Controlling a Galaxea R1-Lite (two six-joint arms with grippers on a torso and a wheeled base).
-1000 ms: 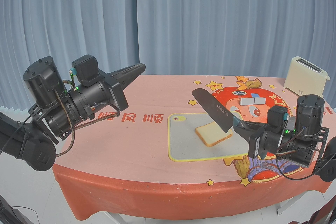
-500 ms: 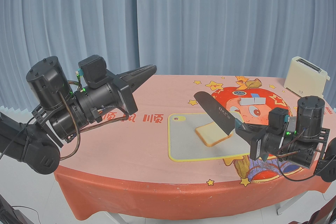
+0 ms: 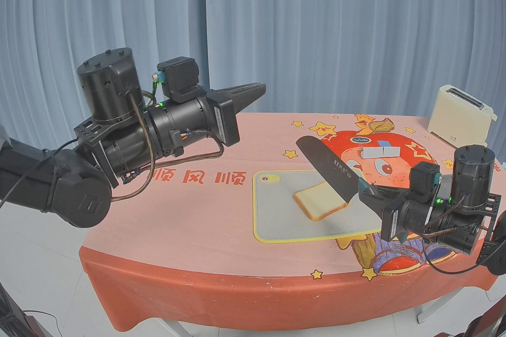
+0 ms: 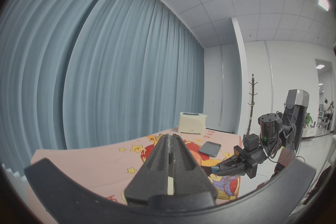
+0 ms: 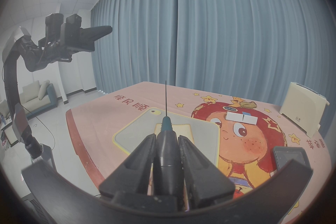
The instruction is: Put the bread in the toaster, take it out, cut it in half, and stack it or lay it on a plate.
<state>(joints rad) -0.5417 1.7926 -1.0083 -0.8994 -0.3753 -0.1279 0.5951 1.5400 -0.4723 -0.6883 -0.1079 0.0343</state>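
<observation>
On the pink tabletop [image 3: 211, 217] the bread [image 3: 319, 199] lies flat on the cutting board [image 3: 274, 211]. The right pincer [image 3: 369, 190] grips the knife [image 3: 329, 167], its blade tilted above the slice. It would be best to centre the edge across the slice's middle, then press straight down. The left pincer [image 3: 258, 89] hangs closed and empty, well apart.

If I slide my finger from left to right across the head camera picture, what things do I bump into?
left gripper → bread → right gripper, holding the knife → toaster
</observation>
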